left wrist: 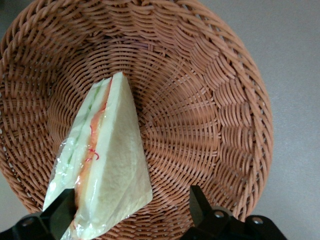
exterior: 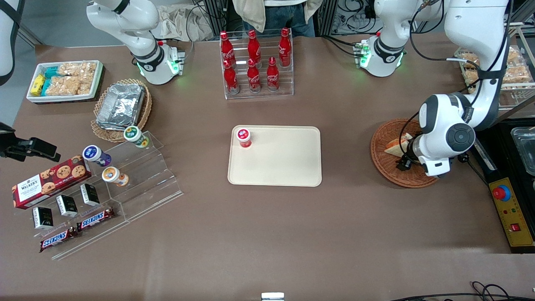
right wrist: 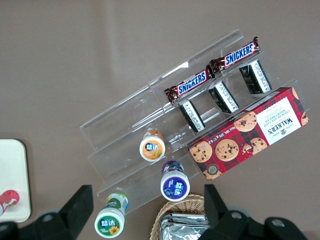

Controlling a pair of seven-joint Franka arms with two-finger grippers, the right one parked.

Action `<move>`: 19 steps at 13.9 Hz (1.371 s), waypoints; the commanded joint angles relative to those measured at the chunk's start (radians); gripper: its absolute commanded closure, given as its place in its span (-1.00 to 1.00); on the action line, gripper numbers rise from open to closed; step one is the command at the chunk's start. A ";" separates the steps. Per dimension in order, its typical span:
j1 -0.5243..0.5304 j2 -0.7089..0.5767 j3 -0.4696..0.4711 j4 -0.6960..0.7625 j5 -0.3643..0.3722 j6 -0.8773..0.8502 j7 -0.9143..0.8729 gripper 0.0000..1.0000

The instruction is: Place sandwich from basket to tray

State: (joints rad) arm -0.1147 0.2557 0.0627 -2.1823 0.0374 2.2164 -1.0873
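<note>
The sandwich [left wrist: 107, 165], a plastic-wrapped wedge of white bread with orange-red and green layers, lies in the round reddish-brown wicker basket [left wrist: 210, 105]. My left gripper [left wrist: 130, 210] hangs low over the basket, open. One finger [left wrist: 62, 215] hovers above the sandwich's wide end and the other finger [left wrist: 197, 202] stands apart over bare weave. In the front view the gripper [exterior: 403, 162] is over the basket [exterior: 378, 156], and the arm partly hides the sandwich [exterior: 396, 146]. The cream tray [exterior: 280, 163] lies at the table's middle.
A small red-capped bottle [exterior: 243, 137] stands on the tray's corner. A rack of cola bottles [exterior: 256, 62] is farther from the camera. A control box with a red button [exterior: 508, 209] lies beside the basket. An acrylic snack stand [exterior: 125, 179] and foil containers [exterior: 121, 104] lie toward the parked arm's end.
</note>
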 commanded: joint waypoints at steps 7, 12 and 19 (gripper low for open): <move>-0.007 -0.123 -0.032 0.418 0.004 -0.511 0.001 -1.00; -0.003 -0.243 -0.032 0.330 0.004 -0.488 0.024 -1.00; 0.006 -0.326 -0.024 0.084 0.003 -0.282 0.023 -1.00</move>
State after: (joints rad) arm -0.1119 -0.0369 0.0373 -2.0431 0.0374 1.8932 -1.0747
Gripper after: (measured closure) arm 0.000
